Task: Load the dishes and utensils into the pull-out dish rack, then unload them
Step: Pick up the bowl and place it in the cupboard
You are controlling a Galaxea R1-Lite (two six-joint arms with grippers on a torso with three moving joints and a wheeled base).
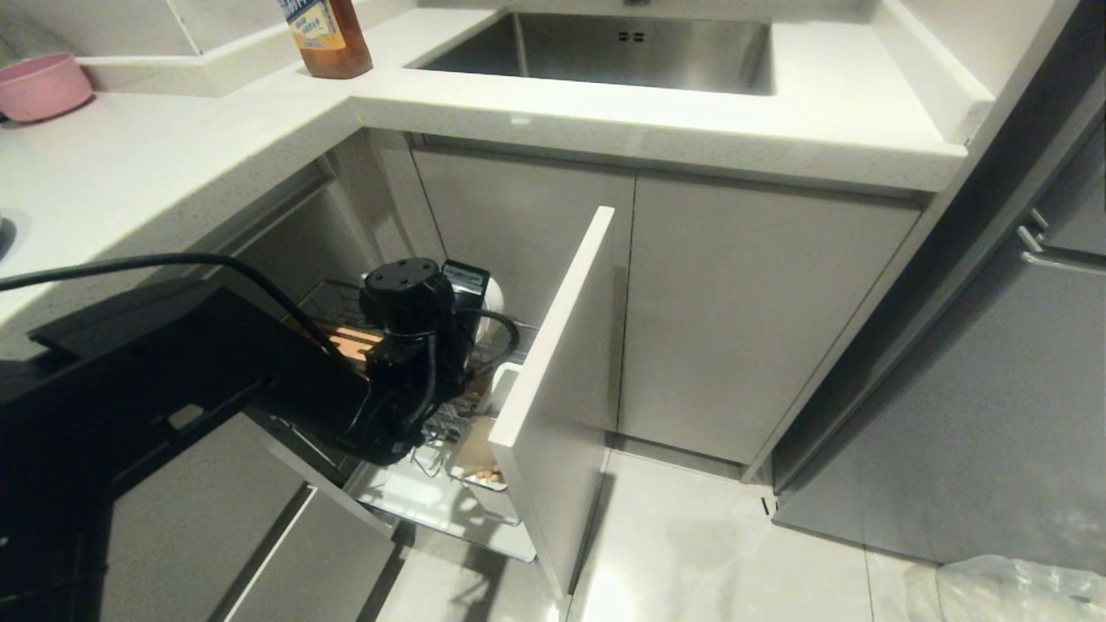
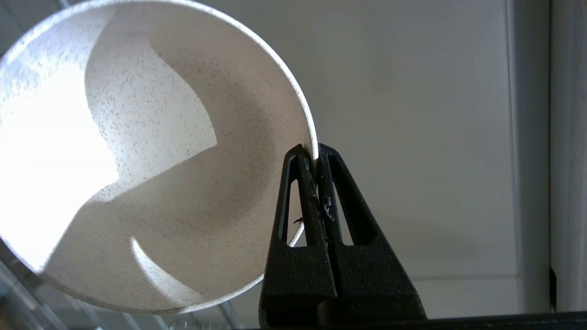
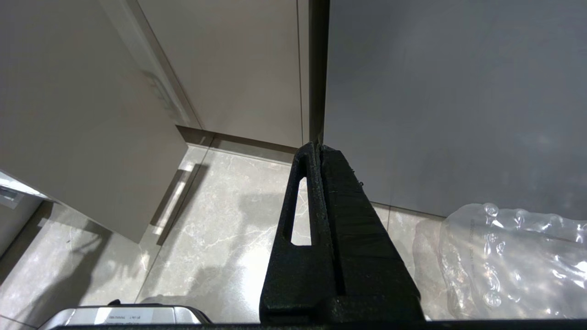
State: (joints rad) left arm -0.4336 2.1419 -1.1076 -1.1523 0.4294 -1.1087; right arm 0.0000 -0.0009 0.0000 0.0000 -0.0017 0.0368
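Observation:
The pull-out dish rack [image 1: 432,497] stands drawn out from the corner cabinet, its pale drawer front [image 1: 562,389] toward the room. An orange-brown wooden strip [image 1: 350,341] shows behind my left arm [image 1: 406,345], which reaches down over the rack and hides most of it. In the left wrist view my left gripper [image 2: 315,153] is shut on the rim of the cream speckled bowl [image 2: 137,160], held on edge with its hollow facing the camera. The white utensil cup [image 1: 473,449] holds pale wood ends that look like chopsticks [image 1: 486,473]. My right gripper [image 3: 318,146] is shut and empty, parked low over the floor.
The white counter carries a steel sink [image 1: 605,52], an amber bottle [image 1: 328,34] and a pink bowl [image 1: 39,85]. A white bottom tray shows under the rack. A grey appliance [image 1: 994,415] stands at the right, and a clear plastic bag [image 3: 513,261] lies on the floor.

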